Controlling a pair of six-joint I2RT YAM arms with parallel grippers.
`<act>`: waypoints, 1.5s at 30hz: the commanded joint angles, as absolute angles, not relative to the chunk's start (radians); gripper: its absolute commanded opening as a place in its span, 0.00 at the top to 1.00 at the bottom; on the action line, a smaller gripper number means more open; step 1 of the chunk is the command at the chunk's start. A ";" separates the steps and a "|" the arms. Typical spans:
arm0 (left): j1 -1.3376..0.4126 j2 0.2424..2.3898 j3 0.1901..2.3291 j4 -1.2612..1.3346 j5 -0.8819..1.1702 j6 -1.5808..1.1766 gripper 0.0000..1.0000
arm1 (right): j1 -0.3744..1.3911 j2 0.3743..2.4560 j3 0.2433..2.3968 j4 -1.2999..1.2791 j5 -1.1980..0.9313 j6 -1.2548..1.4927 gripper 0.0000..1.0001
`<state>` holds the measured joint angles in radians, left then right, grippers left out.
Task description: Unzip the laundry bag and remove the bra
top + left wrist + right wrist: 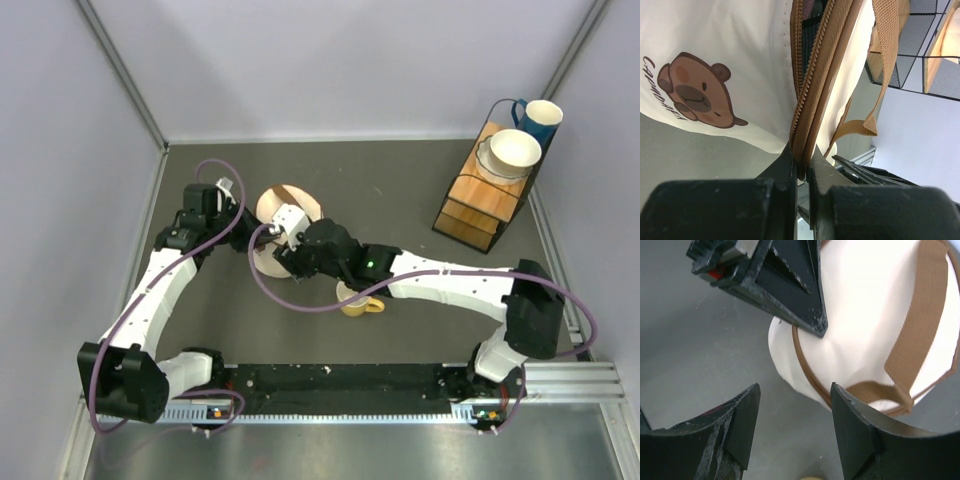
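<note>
While the left gripper (801, 167) pinches the laundry bag (730, 45) by its brown zipper (812, 70), the right gripper (795, 415) hangs spread apart just beside it

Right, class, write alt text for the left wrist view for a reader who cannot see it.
The left pincer is clamped on the brown zipper of a cream laundry bag, seen very close. A cartoon bear is printed on the bag's side at left; a brown strap hangs at right, with a wire rack behind.
</note>
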<state>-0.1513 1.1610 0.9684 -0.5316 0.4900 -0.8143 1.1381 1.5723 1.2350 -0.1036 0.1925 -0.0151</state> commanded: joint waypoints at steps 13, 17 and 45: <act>-0.152 1.146 0.953 -0.469 0.543 -0.824 1.00 | 1.164 1.649 1.299 0.094 0.380 -0.112 1.00; -0.141 1.114 0.953 -0.475 0.548 -0.812 0.82 | 1.147 1.626 1.272 0.120 0.342 -0.088 1.00; 0.029 1.065 0.985 -0.008 0.911 -0.552 0.01 | 0.589 1.483 1.150 0.343 -0.935 0.340 1.00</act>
<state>0.0257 1.0351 0.9855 -0.2192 0.7994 -0.5743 0.6258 1.4490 1.1366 0.1898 -0.6464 0.2104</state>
